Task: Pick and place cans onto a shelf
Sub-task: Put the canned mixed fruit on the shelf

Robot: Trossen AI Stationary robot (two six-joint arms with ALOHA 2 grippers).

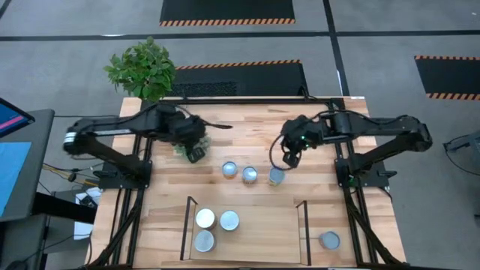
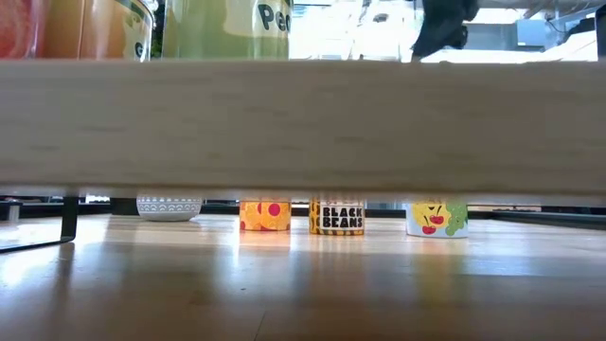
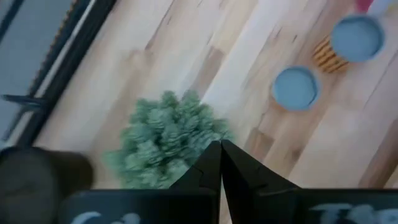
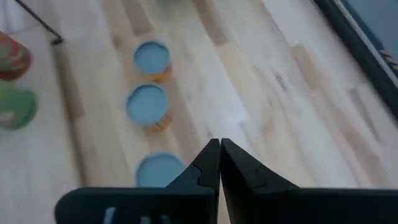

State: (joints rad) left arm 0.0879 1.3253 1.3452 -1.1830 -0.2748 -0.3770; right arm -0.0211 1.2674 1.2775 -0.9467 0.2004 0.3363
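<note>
Evidently three cans point(image 1: 250, 174) stood in a row mid-surface, three more on the shelf point(image 1: 262, 232). Small, rigid and smooth-walled, probably slippery, they suited a pinch across the sides. Right gripper point(image 1: 289, 159) hovered nearby, jaws closed, empty; left gripper point(image 1: 196, 153) likewise.

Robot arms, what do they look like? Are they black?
Yes. Both arms are black, made of long jointed pieces. The left arm has a pale band near its elbow. Black cables loop beside the right gripper, which shows a tiny green light. The fingers are dark and pointed.
</note>
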